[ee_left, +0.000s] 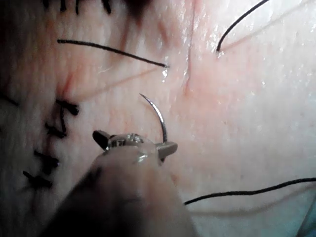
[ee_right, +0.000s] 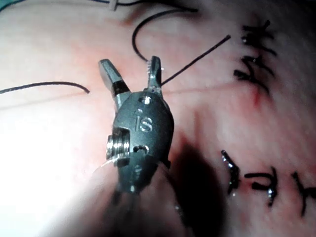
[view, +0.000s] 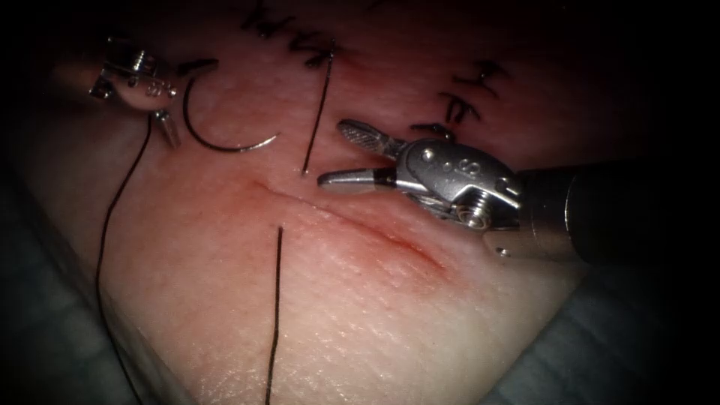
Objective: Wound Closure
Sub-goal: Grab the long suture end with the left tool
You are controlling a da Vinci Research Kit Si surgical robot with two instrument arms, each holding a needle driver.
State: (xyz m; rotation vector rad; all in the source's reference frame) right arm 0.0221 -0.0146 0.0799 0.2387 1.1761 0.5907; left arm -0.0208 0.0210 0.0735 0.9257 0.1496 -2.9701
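Note:
The curved needle lies free on the tissue, left of the cut and not in it; it also appears in the left wrist view. My left tool sits just left of the needle with its jaws spread wide and holds nothing. My right tool hovers over the cut's upper end, open and empty. One thread strand enters the tissue beside the cut near the right tool's tips. A second strand leaves the tissue on the cut's other side and runs toward the front edge.
Several dark finished stitches line the tissue behind the right tool. A long loop of thread hangs from near the left tool down the tissue's left edge. Red fluid tints the skin along the cut.

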